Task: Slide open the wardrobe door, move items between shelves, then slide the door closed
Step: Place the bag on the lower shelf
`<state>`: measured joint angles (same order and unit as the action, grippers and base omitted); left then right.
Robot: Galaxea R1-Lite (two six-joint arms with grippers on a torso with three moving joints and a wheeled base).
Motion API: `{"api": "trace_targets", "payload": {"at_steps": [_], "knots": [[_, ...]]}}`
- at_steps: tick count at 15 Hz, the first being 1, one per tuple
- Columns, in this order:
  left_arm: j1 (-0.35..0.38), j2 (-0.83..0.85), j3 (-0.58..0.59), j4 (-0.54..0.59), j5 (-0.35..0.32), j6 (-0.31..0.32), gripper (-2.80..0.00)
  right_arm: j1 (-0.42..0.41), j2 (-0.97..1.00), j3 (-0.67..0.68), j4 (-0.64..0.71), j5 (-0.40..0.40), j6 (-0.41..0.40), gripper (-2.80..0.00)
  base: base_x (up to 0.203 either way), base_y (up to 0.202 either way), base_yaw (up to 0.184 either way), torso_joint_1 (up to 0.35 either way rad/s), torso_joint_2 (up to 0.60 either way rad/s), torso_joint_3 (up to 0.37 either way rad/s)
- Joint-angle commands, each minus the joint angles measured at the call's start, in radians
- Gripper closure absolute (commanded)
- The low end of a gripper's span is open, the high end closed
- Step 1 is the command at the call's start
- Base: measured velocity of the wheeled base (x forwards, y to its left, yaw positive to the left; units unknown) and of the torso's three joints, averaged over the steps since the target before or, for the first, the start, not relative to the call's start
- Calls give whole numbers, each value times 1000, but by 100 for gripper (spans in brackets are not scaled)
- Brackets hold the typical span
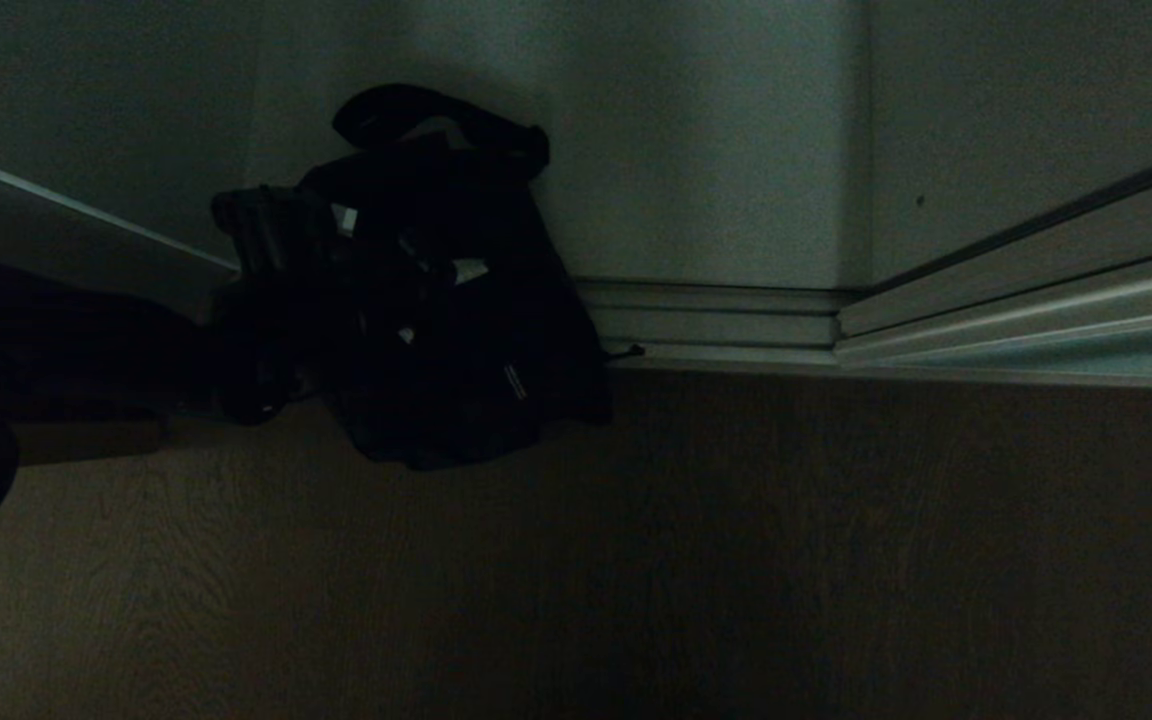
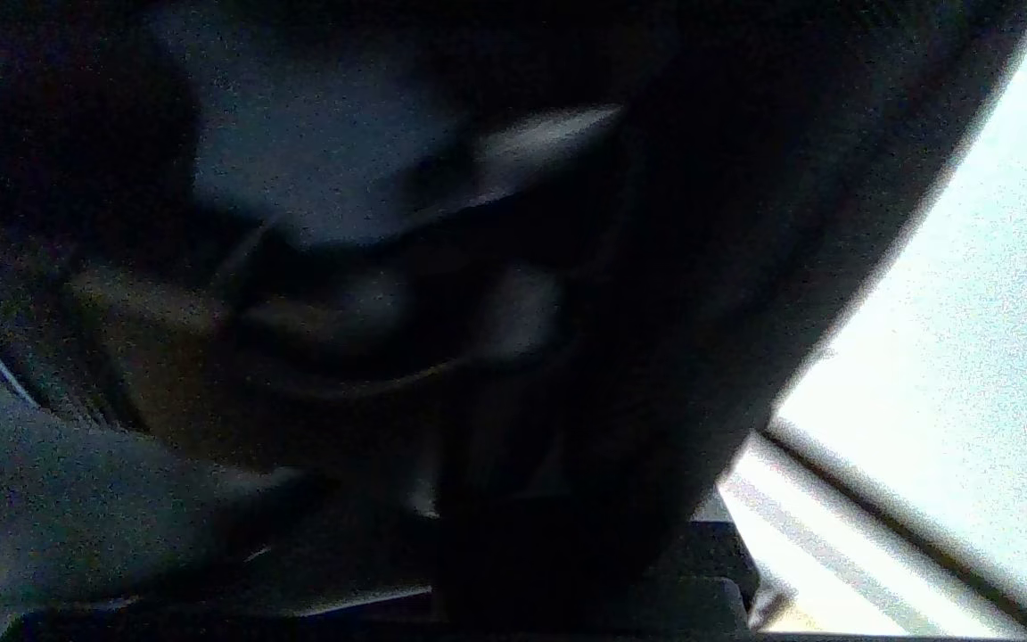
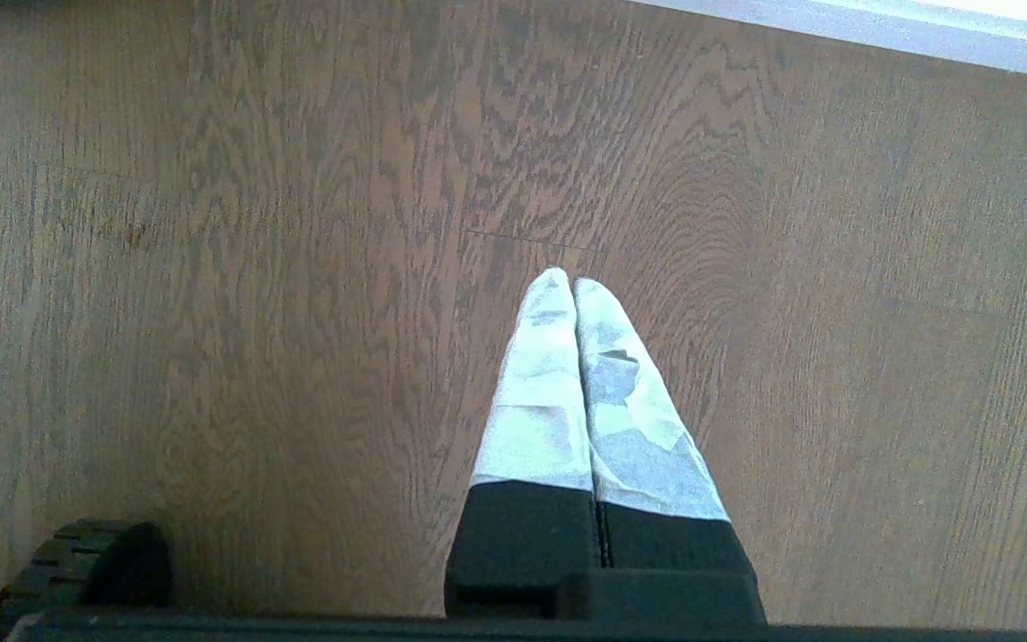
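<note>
A black fabric bag [image 1: 476,330] slumps at the foot of the wardrobe, its strap looped up against the pale back wall and its lower part hanging over the door track onto the wooden floor. My left arm reaches in from the left, and the left gripper [image 1: 336,250] is buried in the bag's upper left side. In the left wrist view, dark bag fabric [image 2: 701,223] fills the picture and covers the left gripper [image 2: 549,535], shut in the cloth. The sliding door's silver frame [image 1: 1036,260] runs along the right. My right gripper [image 3: 564,278] hangs shut and empty over the floor.
A pale shelf board [image 1: 56,230] with a thin light edge slants in at the left, just above my left arm. The silver door track [image 1: 716,325] lies to the right of the bag. Wooden floor [image 1: 736,560] spreads across the near half.
</note>
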<state>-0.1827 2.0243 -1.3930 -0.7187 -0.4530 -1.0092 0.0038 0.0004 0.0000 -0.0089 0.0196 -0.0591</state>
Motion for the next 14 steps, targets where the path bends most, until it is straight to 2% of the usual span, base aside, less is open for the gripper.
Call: {"api": "trace_targets", "payload": {"at_steps": [1, 4, 7, 11, 14], "knots": [[-11, 0, -22, -80, 1, -48, 0, 1, -2, 0, 0, 0, -1, 0, 0, 0, 0, 0, 0, 0], [-16, 22, -83, -180, 7, -48, 0, -1, -2, 0, 0, 0, -1, 0, 0, 0, 0, 0, 0, 0], [-25, 72, -221, -190, 23, -39, 0, 1, -2, 0, 0, 0, -1, 0, 0, 0, 0, 0, 0, 0], [-27, 191, -393, -194, 88, 14, 0, 1, -3, 0, 0, 0, -1, 0, 0, 0, 0, 0, 0, 0], [-26, 254, -545, -200, 176, 51, 0, 1, -2, 0, 0, 0, -1, 0, 0, 0, 0, 0, 0, 0]]}}
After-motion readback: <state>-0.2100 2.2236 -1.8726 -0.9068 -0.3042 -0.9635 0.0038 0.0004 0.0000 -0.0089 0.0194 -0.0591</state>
